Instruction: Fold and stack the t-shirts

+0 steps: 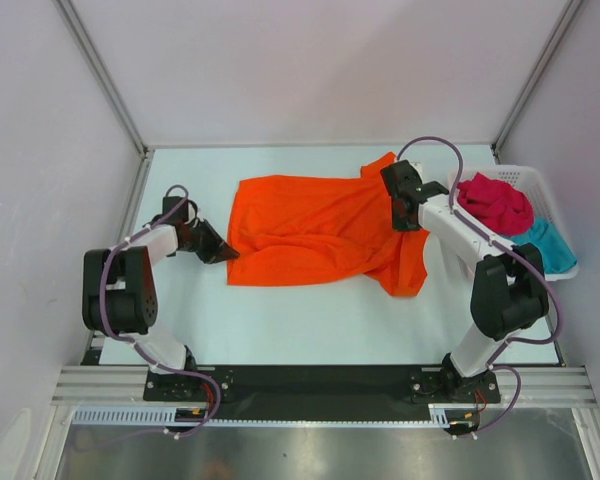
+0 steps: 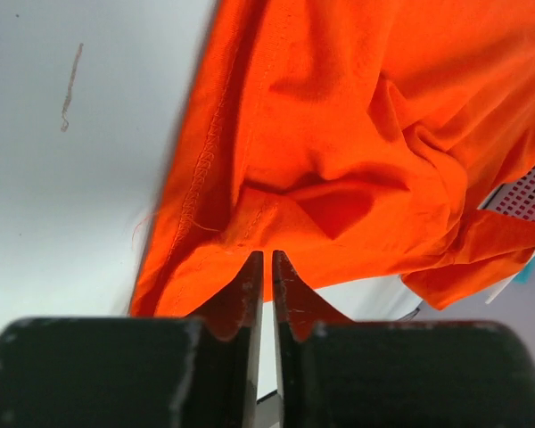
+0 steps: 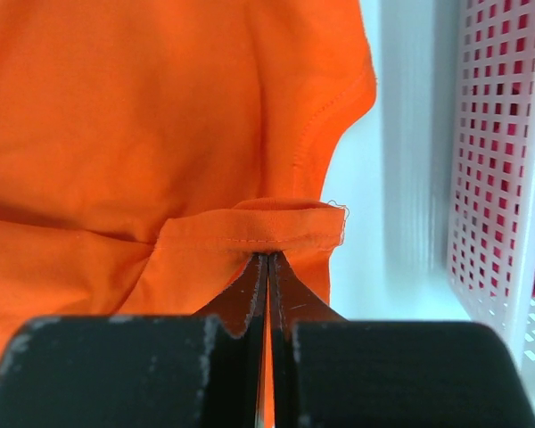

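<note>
We are pinching the orange t-shirt [image 1: 310, 225] tight in our right claw [image 3: 267, 257] to pull it flat — whether our nearly closed left claw [image 2: 267, 256] is gripping, we cannot tell.

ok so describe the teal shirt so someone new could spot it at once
Find the white plastic lattice basket at the right edge of the pale table. In it lie the crimson red cloth t-shirt at the far end and the teal blue cloth t-shirt at the near end. It is the only blue cloth; the bright orange t-shirt lies out on the table.
</note>
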{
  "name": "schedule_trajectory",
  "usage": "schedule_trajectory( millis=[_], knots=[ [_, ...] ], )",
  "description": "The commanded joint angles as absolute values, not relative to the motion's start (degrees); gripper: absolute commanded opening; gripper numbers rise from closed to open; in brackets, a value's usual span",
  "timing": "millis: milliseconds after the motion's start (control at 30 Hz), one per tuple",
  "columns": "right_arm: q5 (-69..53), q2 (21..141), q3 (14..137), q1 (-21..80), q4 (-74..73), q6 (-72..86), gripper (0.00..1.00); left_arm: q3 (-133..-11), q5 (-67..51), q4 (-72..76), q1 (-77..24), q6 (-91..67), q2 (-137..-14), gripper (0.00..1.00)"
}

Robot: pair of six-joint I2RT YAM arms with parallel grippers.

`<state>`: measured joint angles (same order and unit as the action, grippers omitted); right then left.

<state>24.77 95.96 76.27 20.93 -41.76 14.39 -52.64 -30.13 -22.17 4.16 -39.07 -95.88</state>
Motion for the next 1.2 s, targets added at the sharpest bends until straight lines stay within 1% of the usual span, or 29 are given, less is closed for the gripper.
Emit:
schedule_trajectory(
  millis=[0, 67, 100, 167, 233, 300, 367, 833, 933, 967, 1033, 1167],
  knots=[
    [24.43, 93.08, 75.24, 21.36, -40.17, 14.85, 0.00, -51.68, -27.95, -19.78, 3.43, -38.85, -92.11, 0.16],
    [24.35, 92.90, 74.97, 21.27, -40.08, 14.85, 0.00, -51.50, -27.77, -19.69, 3.51, -38.76, -92.37, 0.18],
    [24.26, 92.90, 74.97, 21.27, -40.08, 14.77, 0.00, -51.42, -27.60, -19.77, 3.43, -38.67, -92.37, 0.22],
    [24.17, 92.81, 74.97, 21.36, -40.17, 14.77, 0.00, -51.59, -27.25, -19.69, 3.43, -38.58, -92.37, 0.27],
    [24.08, 92.72, 74.88, 21.18, -40.17, 14.77, 0.00, -51.68, -26.29, -20.04, 3.43, -38.32, -92.37, 0.36],
    [24.00, 92.64, 74.80, 21.18, -40.08, 14.76, 0.00, -51.94, -25.84, -20.30, 3.34, -37.97, -92.37, 0.38],
    [23.91, 92.72, 74.71, 21.18, -40.08, 14.77, 0.00, -52.03, -25.40, -20.30, 3.34, -37.88, -92.98, 0.44],
    [24.08, 92.02, 74.62, 21.27, -40.78, 14.77, 0.00, -49.83, -24.00, -16.70, 1.76, -38.58, -97.91, 0.44],
    [24.08, 91.76, 74.79, 21.18, -41.04, 14.77, 0.00, -49.66, -24.26, -16.17, 1.41, -38.85, -98.26, 0.40],
    [24.26, 91.58, 74.88, 21.27, -41.22, 14.77, 0.00, -49.66, -24.34, -16.08, 1.41, -38.93, -98.26, 0.28],
    [24.43, 91.41, 74.80, 21.27, -41.31, 14.77, 0.00, -49.48, -24.43, -16.00, 1.32, -39.28, -97.65, 0.00],
    [24.43, 91.06, 74.71, 21.27, -41.40, 14.94, 0.00, -49.66, -23.91, -16.87, 1.32, -39.38, -95.80, 0.00]
  ],
)
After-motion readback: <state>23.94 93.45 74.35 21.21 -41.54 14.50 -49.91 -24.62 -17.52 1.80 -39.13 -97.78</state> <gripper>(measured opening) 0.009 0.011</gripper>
